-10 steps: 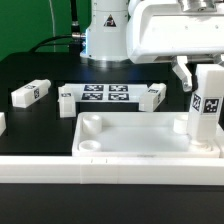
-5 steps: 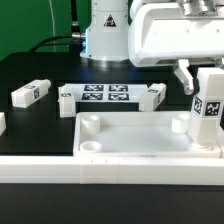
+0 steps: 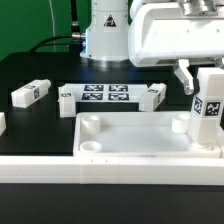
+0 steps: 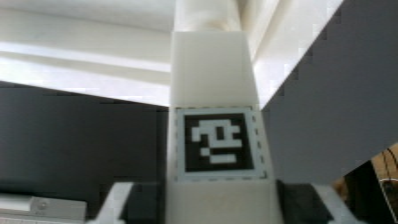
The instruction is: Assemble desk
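Observation:
The white rimmed tabletop [image 3: 135,135] lies flat near the front of the black table, with round sockets in its corners. One white leg [image 3: 208,108] stands upright at the tabletop's near corner on the exterior view's right, its foot at the socket there. My gripper [image 3: 204,74] is shut on this leg near its top. In the wrist view the leg [image 4: 219,90] fills the middle, its black-and-white tag facing the camera, and my gripper [image 4: 217,206] clamps it from both sides. Three loose legs [image 3: 30,93] [image 3: 67,100] [image 3: 155,95] lie behind the tabletop.
The marker board [image 3: 105,95] lies flat between two of the loose legs. A long white border bar [image 3: 60,166] runs across the table in front of the tabletop. A small white piece [image 3: 2,122] shows at the exterior view's left edge. The arm's base [image 3: 108,35] stands at the back.

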Controlling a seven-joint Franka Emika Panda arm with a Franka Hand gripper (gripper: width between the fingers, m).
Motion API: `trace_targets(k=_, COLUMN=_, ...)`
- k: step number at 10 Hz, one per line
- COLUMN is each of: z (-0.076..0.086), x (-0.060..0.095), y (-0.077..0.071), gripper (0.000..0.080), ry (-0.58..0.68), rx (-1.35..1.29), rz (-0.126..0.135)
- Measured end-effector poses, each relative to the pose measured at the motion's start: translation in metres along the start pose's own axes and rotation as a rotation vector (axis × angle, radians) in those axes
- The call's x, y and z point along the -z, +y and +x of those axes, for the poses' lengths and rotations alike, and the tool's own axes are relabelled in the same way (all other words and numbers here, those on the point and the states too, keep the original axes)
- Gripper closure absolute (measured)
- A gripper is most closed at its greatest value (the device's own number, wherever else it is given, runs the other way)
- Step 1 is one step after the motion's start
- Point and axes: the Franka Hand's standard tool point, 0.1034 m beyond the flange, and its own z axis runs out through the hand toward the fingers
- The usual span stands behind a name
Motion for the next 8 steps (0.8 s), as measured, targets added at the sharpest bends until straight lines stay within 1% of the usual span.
trace_targets(k=1, z=0.0, x=0.0, y=0.0, gripper=0.0353, ry=0.0, rx=0.0, rz=0.0)
trace_targets(k=2, z=0.0, x=0.0, y=0.0, gripper=0.0227, ry=0.0, rx=0.0, rz=0.0)
trace_targets(k=3, z=0.0, x=0.0, y=0.0, gripper=0.0227, ry=0.0, rx=-0.001, rz=0.0)
trace_targets(k=4, z=0.0, x=0.0, y=0.0, gripper=0.0164, ry=0.0, rx=-0.001, rz=0.0)
trace_targets(k=5, z=0.002, x=0.001, y=0.002, gripper=0.0154, ry=0.0, rx=-0.002, rz=-0.002)
trace_targets(k=7, z=0.007, x=0.006, y=0.0, gripper=0.0151, ry=-0.013, rx=-0.001, rz=0.006)
trace_targets(k=8, z=0.015, x=0.014, y=0.0, gripper=0.015, ry=-0.025, rx=0.0, rz=0.013)
